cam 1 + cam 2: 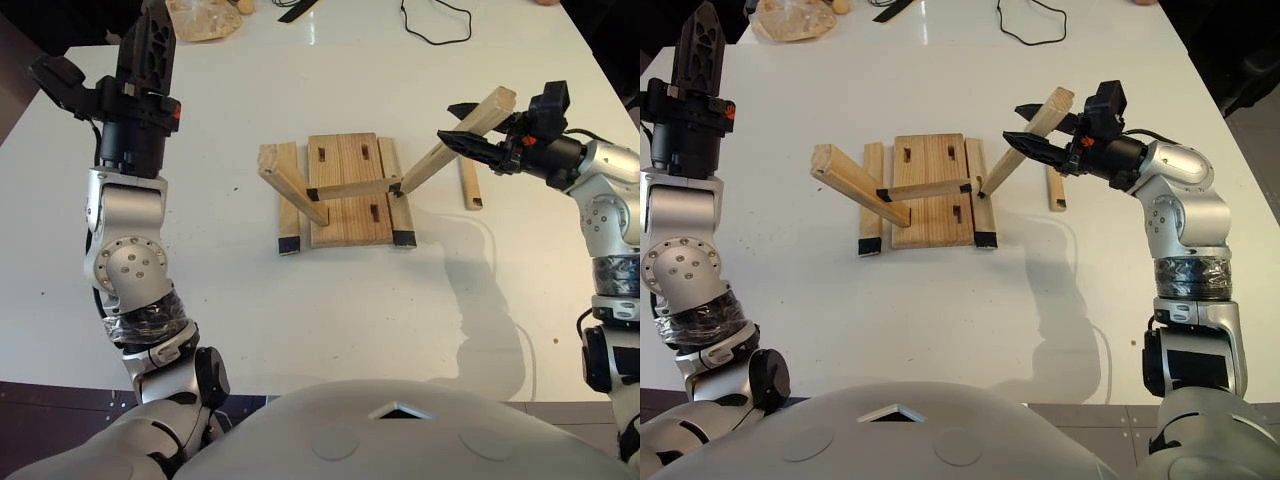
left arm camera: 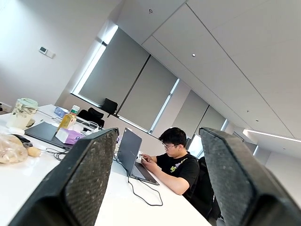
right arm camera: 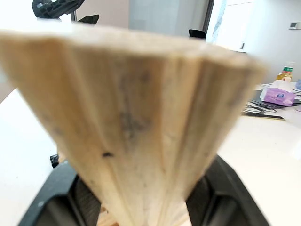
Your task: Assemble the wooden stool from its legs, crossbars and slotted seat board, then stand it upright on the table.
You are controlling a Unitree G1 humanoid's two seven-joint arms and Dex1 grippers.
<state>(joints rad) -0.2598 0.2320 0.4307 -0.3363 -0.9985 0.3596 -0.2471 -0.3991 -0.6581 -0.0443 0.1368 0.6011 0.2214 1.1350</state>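
Observation:
The slotted seat board (image 1: 345,190) lies flat mid-table, with one leg (image 1: 288,205) flat along its left side and another (image 1: 398,200) along its right. Over it stands a frame of two legs joined by a crossbar (image 1: 350,188). The frame's left leg (image 1: 285,178) tilts with its foot on the board. My right gripper (image 1: 452,122) is shut on the upper part of the frame's right leg (image 1: 1012,165), whose end grain (image 3: 136,117) looms close in the right wrist view. A loose short piece (image 1: 470,186) lies further right. My left gripper (image 1: 152,30) is raised at the left, pointing up, open and holding nothing (image 2: 159,134).
A clear bag (image 1: 205,18), a black strap (image 1: 295,8) and a black cable (image 1: 436,26) lie along the table's far edge. The white table (image 1: 330,310) stretches bare between the board and its near edge.

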